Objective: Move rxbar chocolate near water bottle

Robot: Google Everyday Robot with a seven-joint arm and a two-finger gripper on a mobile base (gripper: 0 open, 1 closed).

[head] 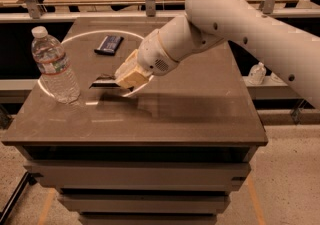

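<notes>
The gripper [123,80] hangs above mid-table [200,114], fingers [131,71] opening over one end of the rxbar chocolate [102,81]. The bar's long axis points toward the water bottle [54,66], which stands near but apart

Claw [120,80] over table [200,114] opening, hiding rxbar chocolate [102,80] end, arm [260,34] cropped right

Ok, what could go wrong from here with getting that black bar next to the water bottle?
The gripper holds the rxbar chocolate by one end, so the bar could slip out. The upright water bottle stands near the table's edge; an overshoot might knock it over.
</notes>
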